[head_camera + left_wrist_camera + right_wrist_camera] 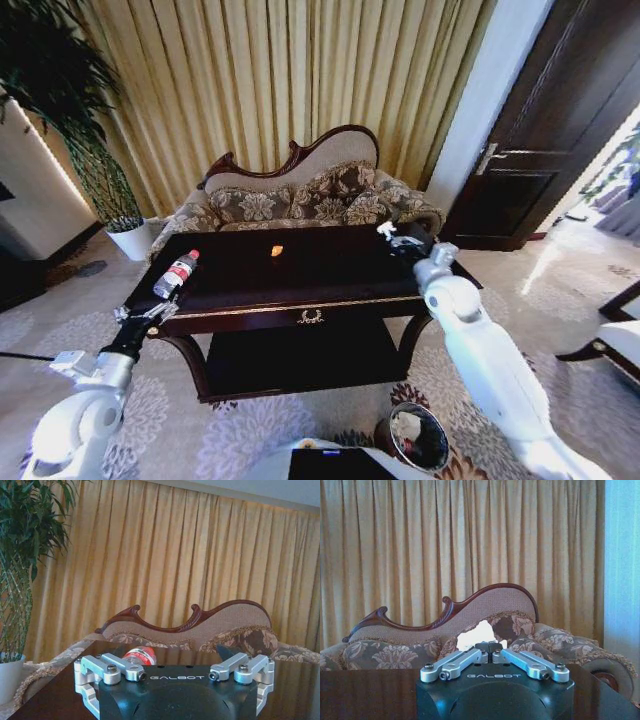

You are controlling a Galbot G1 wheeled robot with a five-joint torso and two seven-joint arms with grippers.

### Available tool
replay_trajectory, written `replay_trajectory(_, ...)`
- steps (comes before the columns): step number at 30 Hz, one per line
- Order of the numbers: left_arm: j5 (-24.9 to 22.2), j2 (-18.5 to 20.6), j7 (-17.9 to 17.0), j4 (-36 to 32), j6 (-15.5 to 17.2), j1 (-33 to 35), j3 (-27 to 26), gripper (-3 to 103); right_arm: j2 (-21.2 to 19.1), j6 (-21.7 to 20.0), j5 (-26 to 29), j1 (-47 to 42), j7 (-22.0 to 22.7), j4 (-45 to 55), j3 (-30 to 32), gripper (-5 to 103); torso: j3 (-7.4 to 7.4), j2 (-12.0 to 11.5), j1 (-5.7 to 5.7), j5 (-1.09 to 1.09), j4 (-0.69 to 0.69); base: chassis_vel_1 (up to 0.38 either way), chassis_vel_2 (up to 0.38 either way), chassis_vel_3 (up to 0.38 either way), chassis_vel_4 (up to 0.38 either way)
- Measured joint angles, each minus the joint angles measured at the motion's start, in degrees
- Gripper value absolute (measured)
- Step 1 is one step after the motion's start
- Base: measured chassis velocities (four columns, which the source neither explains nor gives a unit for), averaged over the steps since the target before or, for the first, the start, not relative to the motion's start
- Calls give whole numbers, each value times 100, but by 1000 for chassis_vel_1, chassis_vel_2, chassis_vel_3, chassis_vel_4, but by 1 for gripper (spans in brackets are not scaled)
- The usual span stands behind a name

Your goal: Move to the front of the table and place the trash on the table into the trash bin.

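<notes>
The dark glossy table [250, 300] stands straight ahead. A clear plastic bottle [176, 273] with a red label lies near its left edge, its bottom end [140, 656] just beyond my left gripper. A tiny orange piece [277, 250] rests mid-table toward the back. My left gripper [150, 312] hovers open at the front left corner, short of the bottle. Over the back right part of the table, my right gripper [393, 234] is shut on a crumpled white paper scrap [472, 637]. The round dark trash bin [418, 435] stands on the carpet near my base, right of centre.
A patterned sofa [300, 195] sits right behind the table before gold curtains. A potted plant in a white pot [130, 238] stands at the back left. A dark door [545, 130] is at the right, and a chair [615, 340] at the far right edge.
</notes>
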Motion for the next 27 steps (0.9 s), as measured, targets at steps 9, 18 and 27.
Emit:
replay_trajectory(9,-10,45,12,-7,-21,-16,8,100,7,4,34,-200,-1,209,-101,0,0,0,0,-1,1,0,0,0,0)
replay_trajectory(18,-11,38,66,-10,-45,-3,12,100,32,-10,34,-331,-1,282,-159,0,0,0,0,-1,0,40,-37,-42,44)
replay_trajectory(27,-5,11,70,-71,-47,7,21,100,32,-28,34,-336,-1,299,-184,0,0,0,0,-1,1,119,-111,-109,115)
